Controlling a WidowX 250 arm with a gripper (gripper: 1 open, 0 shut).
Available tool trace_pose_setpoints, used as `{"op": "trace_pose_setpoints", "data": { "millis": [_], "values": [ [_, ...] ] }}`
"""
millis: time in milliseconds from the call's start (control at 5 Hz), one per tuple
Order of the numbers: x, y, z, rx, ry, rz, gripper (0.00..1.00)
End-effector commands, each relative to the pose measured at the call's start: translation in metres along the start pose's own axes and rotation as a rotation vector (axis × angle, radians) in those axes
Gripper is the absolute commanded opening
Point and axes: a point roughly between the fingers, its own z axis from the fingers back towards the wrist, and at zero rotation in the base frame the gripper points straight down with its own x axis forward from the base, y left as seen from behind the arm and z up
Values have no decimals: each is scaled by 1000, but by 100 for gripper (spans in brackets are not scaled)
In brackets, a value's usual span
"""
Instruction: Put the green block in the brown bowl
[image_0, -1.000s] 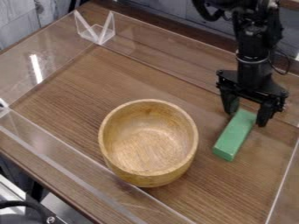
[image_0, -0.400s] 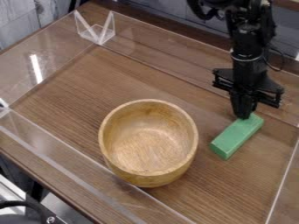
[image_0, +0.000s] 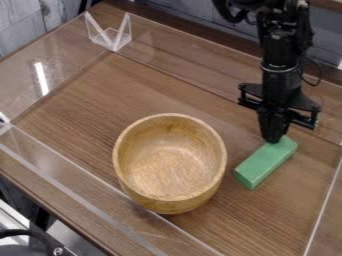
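One green block (image_0: 266, 162) is all this task turns on, and it lies flat on the wooden tabletop (image_0: 147, 85) near the right edge, just beside the brown bowl (image_0: 170, 162), which sits nearer the front edge, empty. The gripper (image_0: 277, 135) points straight down over the block's far end, its jaws drawn fully together so the tips form one narrow point meeting the block's top; whether they truly pinch that end or merely rest on it cannot be told from this view, since the block looks flat on the wood. The step in hand appears to be securing the block before carrying it, and the task itself seems barely begun. To do it well, the grip ought to be proven first: a slow, straight lift would show whether the block comes up with the tips. A hold so near one end is likely to let the long bar droop or swing, so the rise should be gentle and high enough for the hanging end to clear the bowl's thick rim. Then the carry runs toward the bowl's middle, releasing low over the hollow so the block does not bounce out. The clear plastic walls (image_0: 80, 55) around the tabletop leave room for this.
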Motion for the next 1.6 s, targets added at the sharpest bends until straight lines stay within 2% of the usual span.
{"op": "trace_pose_setpoints", "data": {
  "millis": [0,200,400,600,800,1200,1400],
  "values": [
    [3,-2,38,-5,-53,-17,0],
    [-2,-1,50,-8,-33,-14,0],
    [-7,-1,63,-11,-26,-15,0],
    [-12,-1,77,-14,-32,-24,0],
    [-17,-6,81,-11,-40,-44,100],
    [-21,-11,64,-9,-42,-76,100],
    [-18,-13,54,-9,-46,-90,100]
  ]
}}
